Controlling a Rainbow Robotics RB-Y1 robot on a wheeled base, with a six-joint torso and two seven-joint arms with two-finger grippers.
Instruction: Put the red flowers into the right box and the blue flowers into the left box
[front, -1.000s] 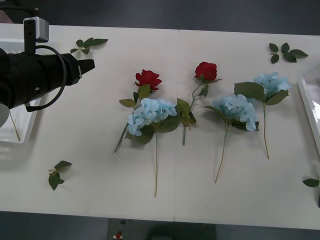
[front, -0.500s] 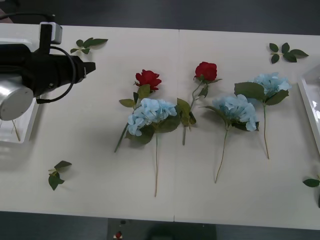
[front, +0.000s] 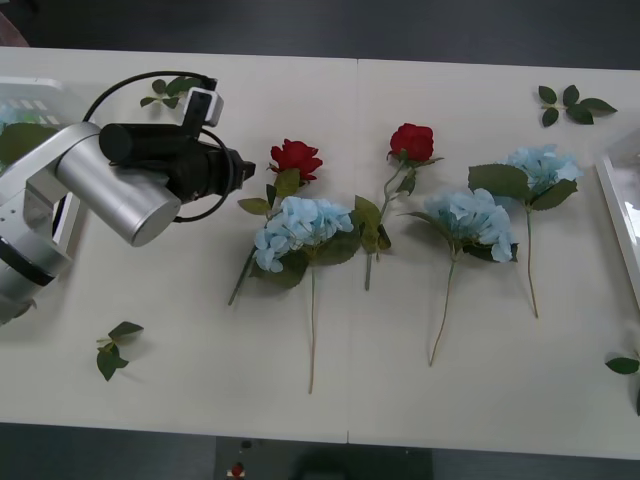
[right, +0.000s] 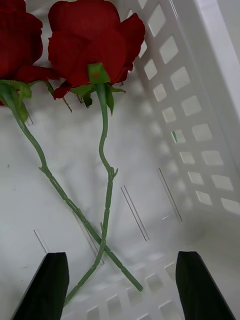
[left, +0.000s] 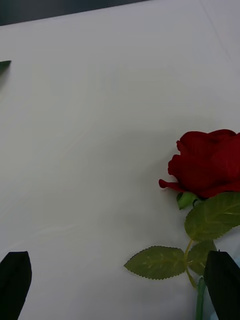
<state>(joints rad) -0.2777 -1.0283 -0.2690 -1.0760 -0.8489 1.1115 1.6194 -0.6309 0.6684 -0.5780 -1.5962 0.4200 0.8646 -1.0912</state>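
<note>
Here the left gripper (left: 119, 282), black fingers spread, hovers beside a velvety red rose (left: 207, 162)

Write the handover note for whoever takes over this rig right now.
Left gripper: open, empty, above the table beside the left red rose.
Right gripper: open, empty, over the right box, where two red roses already lie.
On the table: two red roses, the other at, and three blue flowers. The left rose's stem runs under the nearest blue head.
Left box: at the table's left edge.
Left to do: all five.
</note>
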